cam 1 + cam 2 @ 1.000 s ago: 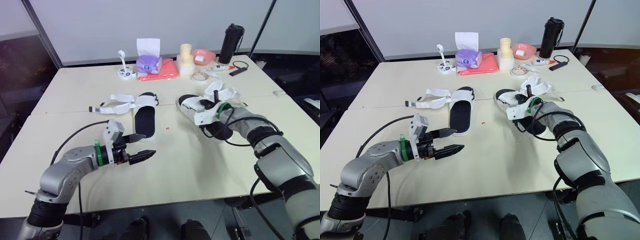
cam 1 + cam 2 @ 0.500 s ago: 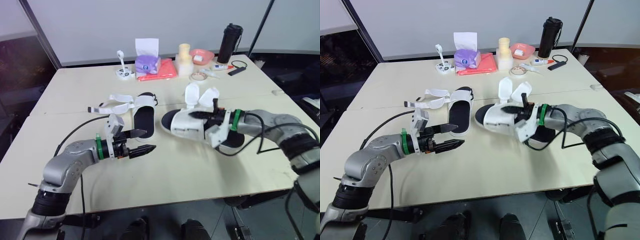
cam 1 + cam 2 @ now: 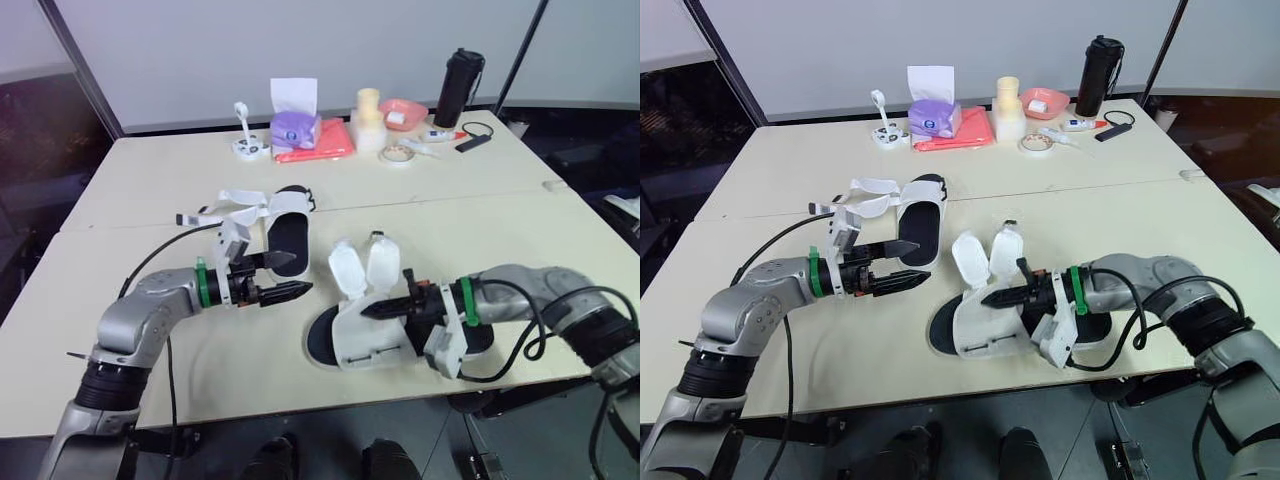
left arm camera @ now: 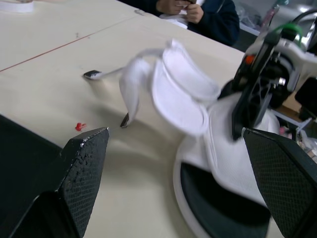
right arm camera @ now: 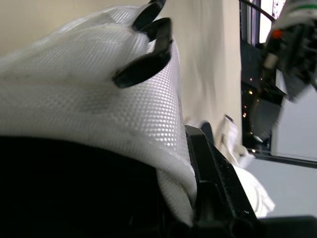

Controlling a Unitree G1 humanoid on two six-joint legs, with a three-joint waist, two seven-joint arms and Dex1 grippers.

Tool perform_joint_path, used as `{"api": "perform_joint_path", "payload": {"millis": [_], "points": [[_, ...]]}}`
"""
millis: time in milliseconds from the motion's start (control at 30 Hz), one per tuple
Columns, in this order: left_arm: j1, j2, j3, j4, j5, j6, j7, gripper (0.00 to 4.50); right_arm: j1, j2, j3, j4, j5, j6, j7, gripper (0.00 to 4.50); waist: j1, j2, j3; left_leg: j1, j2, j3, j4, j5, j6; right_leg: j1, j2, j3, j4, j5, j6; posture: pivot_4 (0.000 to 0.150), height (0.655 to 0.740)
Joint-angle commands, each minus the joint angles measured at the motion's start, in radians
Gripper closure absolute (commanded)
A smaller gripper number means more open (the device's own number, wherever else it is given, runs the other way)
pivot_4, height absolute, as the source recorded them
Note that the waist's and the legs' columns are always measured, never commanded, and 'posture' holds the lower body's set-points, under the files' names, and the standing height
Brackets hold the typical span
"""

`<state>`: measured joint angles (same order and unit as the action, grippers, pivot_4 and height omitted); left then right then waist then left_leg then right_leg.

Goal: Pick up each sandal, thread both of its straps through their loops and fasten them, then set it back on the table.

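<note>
Pale desk (image 3: pixel 140 170) boards meet at a seam, and along the back edge stand a purple tissue box (image 3: pixel 297 128), a red cloth (image 3: pixel 322 152), a cream jar (image 3: pixel 371 116), a pink bowl (image 3: pixel 406 110) and a tall black bottle (image 3: pixel 461 84). Over the left of the front half, the left pincer (image 3: pixel 301 273) hovers well above the surface. Its two fingers are spread wide with nothing between them, tips aimed at the desk's middle. Just behind it the flat sandal (image 3: pixel 287 236) lies sole down near the seam, black footbed up. Its white straps (image 3: pixel 232 207) are undone and trail toward the left edge. Right of centre, close to the front edge, the held sandal (image 3: pixel 362 338) sits tilted; whether its sole touches the desk cannot be told. Both of its strap flaps (image 3: pixel 348 270) stand upright and unfastened, side by side. The right pincer (image 3: pixel 366 312) reaches in from the right edge and is clamped on that sandal's white mesh upper, one finger lying across the top of the band.
</note>
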<state>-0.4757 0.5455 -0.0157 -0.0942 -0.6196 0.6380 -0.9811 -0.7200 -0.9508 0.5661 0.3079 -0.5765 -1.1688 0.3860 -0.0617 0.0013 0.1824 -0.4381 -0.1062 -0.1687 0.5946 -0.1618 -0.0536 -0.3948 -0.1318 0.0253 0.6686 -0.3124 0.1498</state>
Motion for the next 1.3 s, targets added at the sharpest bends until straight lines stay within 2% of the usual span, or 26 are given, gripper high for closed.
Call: {"api": "perform_joint_path", "payload": {"millis": [33,67,100,300,533,667,800,967,1300], "points": [[-0.010,-0.003,0.008,-0.020,0.013,-0.034,-0.001,0.00,-0.002,0.000,-0.069,-0.019,0.034,0.018,0.024,3.79,0.002,0.000,0.000,0.000,0.000,0.000,0.000,0.000,0.000,0.000,0.000,0.000,0.000,0.000,0.000,0.150,0.7400],[-0.008,-0.005,0.006,-0.028,0.015,-0.037,0.003,0.00,0.003,-0.004,-0.072,-0.022,0.043,0.025,0.037,3.53,0.004,0.000,0.000,0.000,0.000,0.000,0.000,0.000,0.000,0.000,0.000,0.000,0.000,0.000,0.000,0.150,0.7400],[-0.006,-0.006,0.001,-0.033,0.021,-0.043,0.003,0.00,0.009,-0.008,-0.076,-0.024,0.053,0.033,0.052,3.07,0.005,0.000,0.000,0.000,0.000,0.000,0.000,0.000,0.000,0.000,0.000,0.000,0.000,0.000,0.000,0.150,0.7400],[0.015,0.015,-0.032,-0.082,0.053,-0.079,-0.035,0.00,0.062,-0.069,-0.124,-0.119,0.227,0.185,0.213,0.04,0.017,0.000,0.000,0.001,0.000,0.000,0.000,-0.001,0.001,0.001,0.000,0.000,0.000,0.000,0.000,0.150,0.7400],[0.034,0.017,-0.055,-0.052,0.110,-0.198,-0.087,0.00,0.214,-0.256,-0.216,-0.371,0.590,0.632,0.557,0.04,0.025,0.000,0.000,0.002,0.000,0.000,0.001,-0.002,0.003,0.003,-0.001,0.000,-0.001,0.000,0.000,0.150,0.7400],[0.056,0.019,-0.111,-0.031,0.166,-0.286,-0.150,0.00,0.274,-0.311,-0.317,-0.474,0.758,0.907,0.660,0.04,0.024,0.000,0.000,0.002,0.001,0.000,0.001,-0.002,0.004,0.004,-0.001,0.000,-0.001,0.000,0.000,0.150,0.7400],[0.079,0.016,-0.174,-0.008,0.205,-0.360,-0.220,1.82,0.283,-0.302,-0.411,-0.535,0.859,1.175,0.688,0.00,0.020,0.000,0.000,0.002,0.003,0.001,0.001,-0.003,0.005,0.004,-0.001,0.000,-0.001,0.000,0.000,0.150,0.7400],[0.088,0.021,-0.237,0.046,0.261,-0.431,-0.285,4.45,0.277,-0.234,-0.492,-0.582,0.907,1.445,0.612,0.00,0.027,0.000,0.000,0.002,0.003,0.001,0.002,-0.003,0.005,0.004,-0.002,0.000,-0.002,0.000,0.000,0.150,0.7400],[0.066,-0.053,-0.298,0.166,0.362,-0.535,-0.277,4.45,0.232,-0.119,-0.611,-0.674,1.033,1.817,0.519,0.00,0.052,0.000,0.000,0.002,0.002,0.002,0.002,-0.003,0.006,0.004,-0.002,-0.001,-0.002,0.000,0.000,0.150,0.7400]]}}
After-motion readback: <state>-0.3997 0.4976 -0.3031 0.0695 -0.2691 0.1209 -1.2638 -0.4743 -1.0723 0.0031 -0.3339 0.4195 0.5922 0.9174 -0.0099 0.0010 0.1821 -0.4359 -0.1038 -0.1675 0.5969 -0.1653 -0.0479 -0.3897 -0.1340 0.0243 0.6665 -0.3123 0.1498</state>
